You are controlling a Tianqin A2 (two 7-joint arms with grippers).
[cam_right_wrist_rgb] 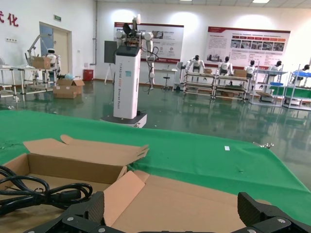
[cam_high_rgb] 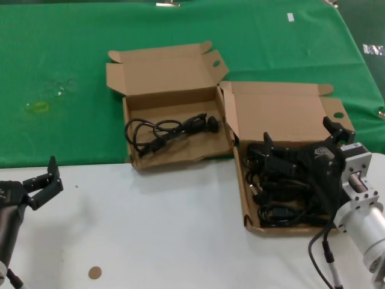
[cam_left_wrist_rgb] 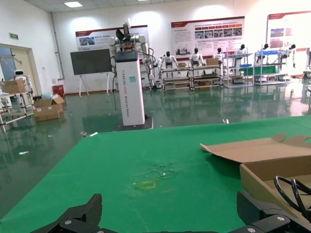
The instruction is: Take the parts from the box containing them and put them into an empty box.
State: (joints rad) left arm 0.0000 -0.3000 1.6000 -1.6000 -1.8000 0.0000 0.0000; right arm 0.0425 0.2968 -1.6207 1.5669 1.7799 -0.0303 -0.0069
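While the right arm works over the source box, the status reads as follows.

Right gripper (cam_high_rgb: 301, 139): lower right of the head view, above the pile, fingers spread apart, holding nothing.
Left gripper (cam_high_rgb: 47, 179): lower left of the head view, parked over the white table (cam_high_rgb: 168, 235), fingers apart, empty.
Source: shallow brown cardboard mailer box (cam_high_rgb: 249, 208) at centre right, holding thin black looped cable bundles with chunky plugs (cam_high_rgb: 278, 195).
Destination: second brown cardboard box with skewed lid (cam_high_rgb: 180, 153), upper centre; one cable bundle (cam_high_rgb: 168, 131) lies inside.
Handling: judged light, limp, prone to tangle and snag neighbouring loops.
Grasp point: judged best at a gathered loop section or the rigid plug.
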